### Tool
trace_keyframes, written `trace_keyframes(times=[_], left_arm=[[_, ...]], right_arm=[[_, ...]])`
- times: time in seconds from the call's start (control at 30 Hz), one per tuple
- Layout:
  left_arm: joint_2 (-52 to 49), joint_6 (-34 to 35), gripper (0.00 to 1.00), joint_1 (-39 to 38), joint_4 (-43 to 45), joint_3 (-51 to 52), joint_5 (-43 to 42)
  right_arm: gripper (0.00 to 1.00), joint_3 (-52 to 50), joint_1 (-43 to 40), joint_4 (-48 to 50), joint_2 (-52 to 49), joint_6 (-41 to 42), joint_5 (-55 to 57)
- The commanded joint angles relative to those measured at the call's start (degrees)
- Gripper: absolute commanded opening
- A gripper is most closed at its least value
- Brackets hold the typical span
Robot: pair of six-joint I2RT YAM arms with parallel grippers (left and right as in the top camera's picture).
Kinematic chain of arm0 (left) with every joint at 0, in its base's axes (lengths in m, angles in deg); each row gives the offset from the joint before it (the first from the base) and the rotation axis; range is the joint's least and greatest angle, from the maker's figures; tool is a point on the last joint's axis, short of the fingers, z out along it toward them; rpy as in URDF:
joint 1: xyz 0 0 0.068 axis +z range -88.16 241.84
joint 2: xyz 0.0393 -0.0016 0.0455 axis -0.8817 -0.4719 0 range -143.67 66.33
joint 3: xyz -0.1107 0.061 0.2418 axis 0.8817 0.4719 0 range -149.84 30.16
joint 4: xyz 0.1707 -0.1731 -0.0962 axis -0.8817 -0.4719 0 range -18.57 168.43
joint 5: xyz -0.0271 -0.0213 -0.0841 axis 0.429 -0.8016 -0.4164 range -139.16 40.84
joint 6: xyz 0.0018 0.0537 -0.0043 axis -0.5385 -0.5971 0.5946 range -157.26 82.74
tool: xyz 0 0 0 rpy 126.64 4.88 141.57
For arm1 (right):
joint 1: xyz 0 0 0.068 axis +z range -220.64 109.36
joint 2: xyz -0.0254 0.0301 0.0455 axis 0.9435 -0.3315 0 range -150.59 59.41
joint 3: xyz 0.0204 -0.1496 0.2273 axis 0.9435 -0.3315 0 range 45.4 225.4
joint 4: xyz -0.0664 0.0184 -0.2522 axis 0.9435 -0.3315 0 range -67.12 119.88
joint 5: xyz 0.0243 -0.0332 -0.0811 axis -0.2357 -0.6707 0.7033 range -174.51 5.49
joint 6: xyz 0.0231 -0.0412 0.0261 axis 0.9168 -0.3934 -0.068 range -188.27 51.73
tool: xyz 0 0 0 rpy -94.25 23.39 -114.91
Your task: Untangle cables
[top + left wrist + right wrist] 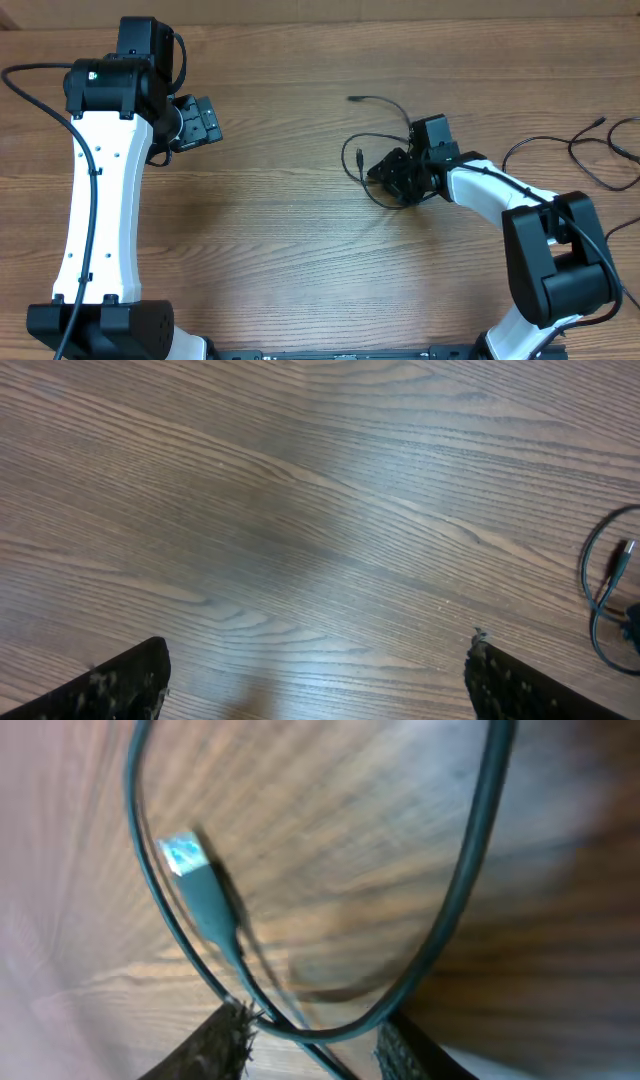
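A thin black cable (372,136) loops on the wooden table mid-right, with one plug end (353,98) lying farther back. My right gripper (388,173) is down on this loop. In the right wrist view its fingers stand a little apart, with cable strands (470,870) crossing between the tips of that gripper (315,1038) and a silvery plug (190,860) just beyond. At the left, my left gripper (212,122) hangs wide open over bare wood, holding nothing. Its wrist view shows the left gripper (318,660) open and the same cable (592,575) at the right edge.
A second black cable (585,150) lies loose near the table's right edge, behind the right arm's base. The left arm (95,200) stretches along the left side.
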Motion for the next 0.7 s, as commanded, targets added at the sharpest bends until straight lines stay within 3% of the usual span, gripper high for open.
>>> trace_keyframes(times=[0.0, 0.07, 0.1, 0.2, 0.4, 0.53, 0.63, 0.67], left_arm=[[0.07, -0.66, 0.93, -0.09, -0.2, -0.07, -0.52], [0.07, -0.68, 0.93, -0.09, -0.22, -0.07, -1.01], [0.07, -0.68, 0.93, -0.09, -0.17, -0.07, -1.36], [0.07, -0.68, 0.93, -0.09, -0.15, -0.07, -1.36], [0.07, -0.68, 0.93, -0.09, -0.17, -0.07, -1.36], [0.07, -0.68, 0.93, -0.07, -0.13, -0.07, -1.36], [0.07, -0.68, 0.94, -0.09, -0.17, -0.07, -1.36], [0.07, -0.68, 0.93, -0.09, -0.15, -0.07, -1.36]], right_arm=[[0.36, -0.7, 0.81, 3.37, -0.83, 0.22, 1.51], [0.29, -0.7, 0.81, 4.26, -0.83, 0.24, 2.29], [0.2, -0.7, 0.81, 4.17, -0.83, 0.87, 3.74], [0.09, -0.7, 0.81, 1.64, -0.83, 8.04, 8.28], [0.06, -0.72, 0.87, 0.63, -0.83, 16.37, 10.03], [0.04, -0.72, 1.38, 2.38, -0.83, 14.67, 8.52], [0.04, -0.68, 1.77, 5.88, -0.83, 6.01, 4.17], [0.04, -0.44, 1.81, 7.85, -0.81, -0.26, 0.33]])
